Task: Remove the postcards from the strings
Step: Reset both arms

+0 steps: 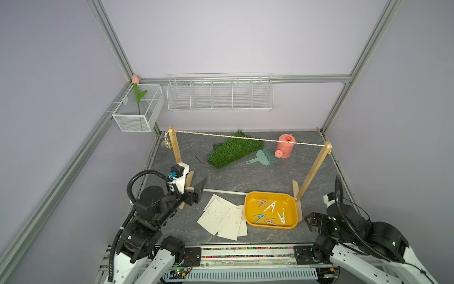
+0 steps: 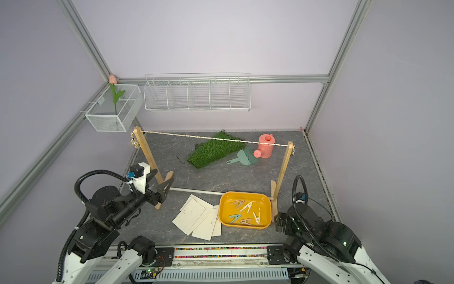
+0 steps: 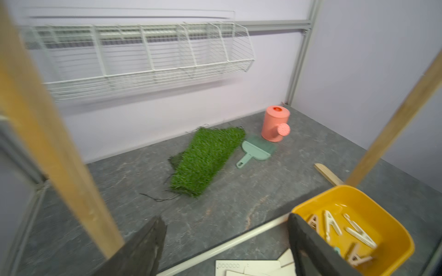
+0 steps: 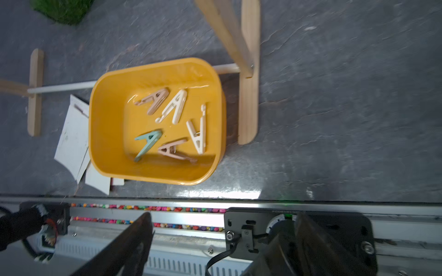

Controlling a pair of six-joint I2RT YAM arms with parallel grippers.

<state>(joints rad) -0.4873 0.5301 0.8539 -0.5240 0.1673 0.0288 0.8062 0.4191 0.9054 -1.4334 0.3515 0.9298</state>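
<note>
Task still under way: the strings (image 1: 245, 138) hang bare, the postcards (image 1: 221, 217) lie fanned on the tabletop (image 1: 245, 177) just beside the yellow tray (image 1: 270, 193), and the left gripper (image 1: 199, 189) and right gripper (image 4: 222, 228) gape wide, both empty.

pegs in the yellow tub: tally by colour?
Clothespins in the yellow tub:
Teal: 1
Tan: 2
Cream: 2
Total: 5
</note>
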